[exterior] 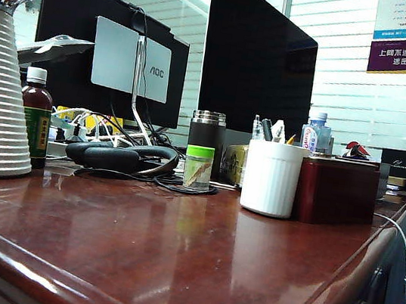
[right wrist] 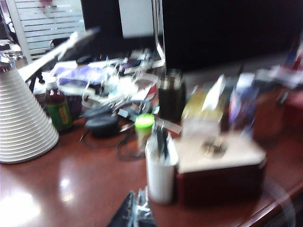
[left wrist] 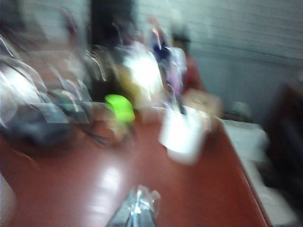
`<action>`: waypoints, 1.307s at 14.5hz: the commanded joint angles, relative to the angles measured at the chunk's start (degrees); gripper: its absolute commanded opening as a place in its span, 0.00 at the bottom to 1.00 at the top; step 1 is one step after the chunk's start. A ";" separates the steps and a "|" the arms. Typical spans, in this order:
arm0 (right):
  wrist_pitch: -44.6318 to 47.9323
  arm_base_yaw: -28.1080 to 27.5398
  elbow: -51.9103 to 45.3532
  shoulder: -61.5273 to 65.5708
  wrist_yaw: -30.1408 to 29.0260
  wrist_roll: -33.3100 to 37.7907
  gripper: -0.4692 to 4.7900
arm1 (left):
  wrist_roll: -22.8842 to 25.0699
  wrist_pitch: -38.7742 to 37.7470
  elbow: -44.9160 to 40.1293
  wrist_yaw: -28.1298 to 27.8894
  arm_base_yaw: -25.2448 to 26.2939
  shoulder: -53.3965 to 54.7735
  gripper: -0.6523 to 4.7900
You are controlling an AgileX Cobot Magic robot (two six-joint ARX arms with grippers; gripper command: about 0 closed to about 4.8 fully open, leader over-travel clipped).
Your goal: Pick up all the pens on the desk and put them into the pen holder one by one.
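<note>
A: Desk [exterior: 170, 269] first, that glossy rounded front edge, and I see no pen lying anywhere on the bare wood.

B: Nor do I. Pen tops stick up from the holder [exterior: 272, 178], which stands upright mid-desk, touching the dark red box [exterior: 337, 191] on its right. I'd judge the pens [exterior: 268, 128] are all in, though I can't count them from here.

A: And the grippers?

B: Neither arm shows in the exterior view. Each wrist view catches its own fingertips at the frame's edge: left gripper [left wrist: 137, 213] with fingers pressed together, holding nothing; right gripper [right wrist: 135, 213] likewise closed and empty. Both hang above open desk, well back from the holder [left wrist: 182, 135].

A: Those wrist pictures are badly smeared.

B: Yes, which is the worry. If a pen does lie somewhere hidden, say behind the green-capped jar [exterior: 198, 168] or among the cables [exterior: 182, 186], blur like this could hide it, and the job would be called finished too soon.

A: Anything else?

B: The holder [right wrist: 160, 175] is tall, light-looking and top-heavy with pens. Any sweep across the middle could clip it or the mug [exterior: 206, 133] behind. Tipping it would spill pens toward the desk's right edge, which is near.
</note>
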 commanded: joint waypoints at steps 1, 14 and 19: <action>2.91 0.04 -7.52 -0.13 0.24 0.44 0.09 | -9.64 16.24 -11.67 2.82 0.02 1.77 0.11; 3.28 0.02 -22.84 -1.68 2.82 4.96 0.09 | -10.71 9.33 -21.97 0.35 0.02 1.64 0.14; 3.30 -0.66 -22.84 -5.51 2.58 4.96 0.09 | -10.71 8.17 -21.94 2.69 4.15 -5.27 0.14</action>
